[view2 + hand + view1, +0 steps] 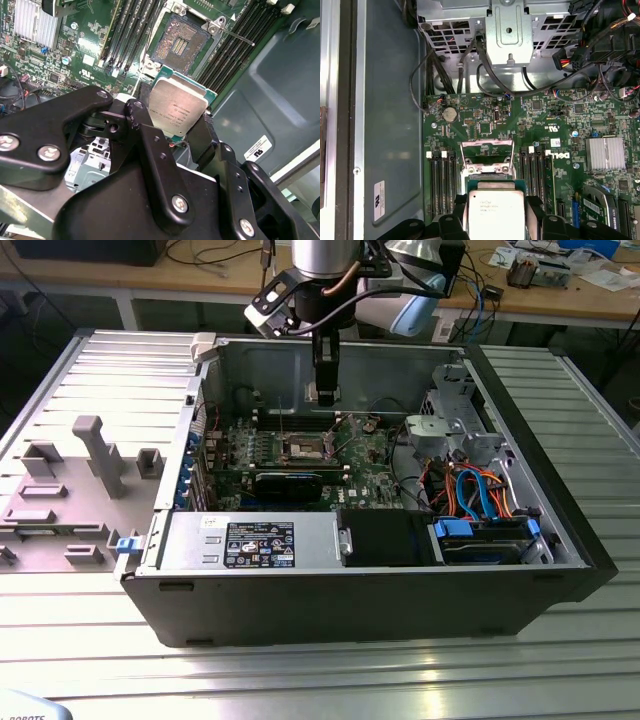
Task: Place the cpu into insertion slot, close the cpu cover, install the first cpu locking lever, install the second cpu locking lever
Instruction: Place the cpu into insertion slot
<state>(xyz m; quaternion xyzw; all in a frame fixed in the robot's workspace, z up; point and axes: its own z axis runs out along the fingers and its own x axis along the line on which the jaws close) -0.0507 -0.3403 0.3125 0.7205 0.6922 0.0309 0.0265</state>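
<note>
In the upper centre of the exterior view, we see the black two-fingered gripper point(325, 392) clenched on the flat, square, silver-grey metal cpu point(177, 107), pinched between its fingers near the open grey socket point(177, 47).

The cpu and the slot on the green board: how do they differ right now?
The cpu is clamped in the hand, off the green board; the slot sits fixed in that board, uncovered and empty. The cpu's top is smooth dull silver metal with print; the slot's floor is a dark field of fine golden contacts. Both are square and look close in outline.
</note>
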